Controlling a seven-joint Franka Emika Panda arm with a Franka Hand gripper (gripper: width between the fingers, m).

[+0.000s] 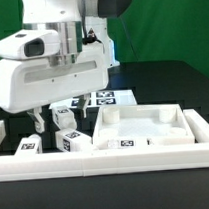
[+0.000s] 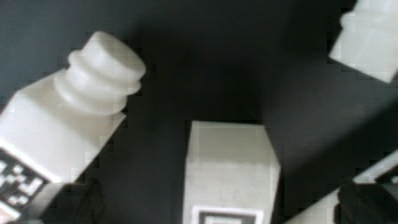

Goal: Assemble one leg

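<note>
Black tabletop [image 1: 171, 78], gripper [image 1: 85, 100] hanging with jaws apart (nothing held), the leg [image 1: 64, 119] just below it, other legs [image 1: 39, 123] alongside.

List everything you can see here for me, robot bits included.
legs: about four, white with black-and-white tags, clustered on the exterior view's left, beside the tray panel
tray panel: one, white, raised rim, on the exterior view's right
marker board: one, white with tags, behind the tray panel
rail: one, white, along the near edge
table: one, black
backdrop: one, green, behind everything
robot arm: one, white, above the legs
gripper: one, white fingers with dark inner faces, open, empty, over the legs
</note>
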